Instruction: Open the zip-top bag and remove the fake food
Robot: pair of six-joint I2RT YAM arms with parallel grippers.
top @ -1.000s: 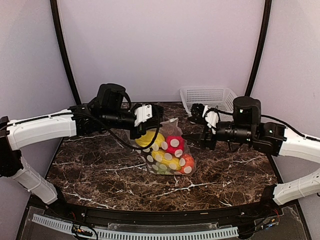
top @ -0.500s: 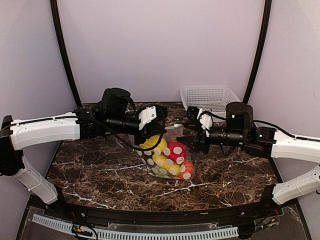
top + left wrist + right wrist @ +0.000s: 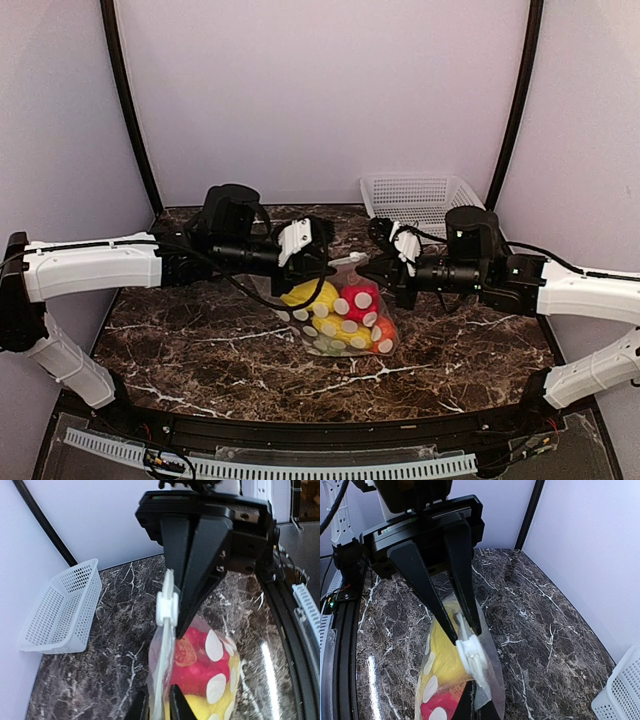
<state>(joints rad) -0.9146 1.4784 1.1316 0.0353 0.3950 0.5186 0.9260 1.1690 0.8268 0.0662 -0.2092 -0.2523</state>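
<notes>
The zip-top bag (image 3: 345, 318), clear with pale dots, hangs between my two grippers with its bottom resting on the marble table. The fake food inside shows as a yellow piece (image 3: 300, 294), a red piece (image 3: 358, 298) and an orange piece (image 3: 381, 330). My left gripper (image 3: 323, 262) (image 3: 159, 710) is slightly open around the bag's top edge from the left. Facing it, my right gripper (image 3: 371, 270) (image 3: 479, 707) is shut on the same edge, right beside the white slider (image 3: 167, 607) (image 3: 472, 655). The zip strip runs straight and looks closed.
A white lattice basket (image 3: 415, 195) (image 3: 60, 607) stands at the back right of the marble table (image 3: 200, 330), behind my right arm. Purple walls and black corner posts close in the back and sides.
My right gripper has moved left to the bag and shut on its top edge by the slider. The left gripper has shifted slightly right with the bag.
</notes>
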